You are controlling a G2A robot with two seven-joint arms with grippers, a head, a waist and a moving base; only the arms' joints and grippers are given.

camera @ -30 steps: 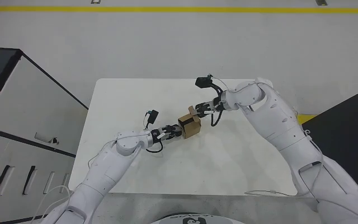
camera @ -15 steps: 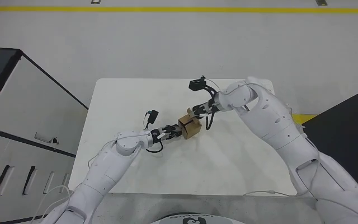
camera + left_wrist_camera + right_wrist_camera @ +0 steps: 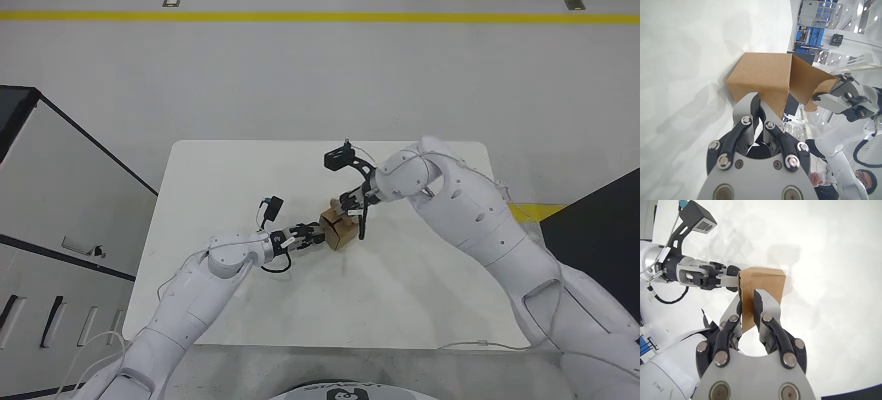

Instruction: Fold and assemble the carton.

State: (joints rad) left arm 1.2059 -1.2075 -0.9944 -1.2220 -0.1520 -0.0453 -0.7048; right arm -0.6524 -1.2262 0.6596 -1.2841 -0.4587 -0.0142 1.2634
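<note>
A small brown carton (image 3: 340, 230) stands at the middle of the white table (image 3: 430, 290), one flap raised. My left gripper (image 3: 316, 236) is shut, empty, against the carton's left side; in the left wrist view the fingertips (image 3: 755, 102) press against the near side of the carton (image 3: 762, 73). My right gripper (image 3: 352, 212) comes down from the far right and is shut on the raised flap (image 3: 746, 311). In the right wrist view the left gripper (image 3: 735, 281) rests against the box's left side. The left wrist view has the right gripper (image 3: 819, 97) on the flap's tip.
A dark cabinet (image 3: 40, 180) stands off the table's left side. Bare tabletop lies all around the carton, with wide room to the right and front. The floor beyond the far edge carries a yellow line (image 3: 320, 16).
The right arm has swung leftward over the carton, bringing the flap with it. The carton stayed in place. The left arm has stayed where it was.
</note>
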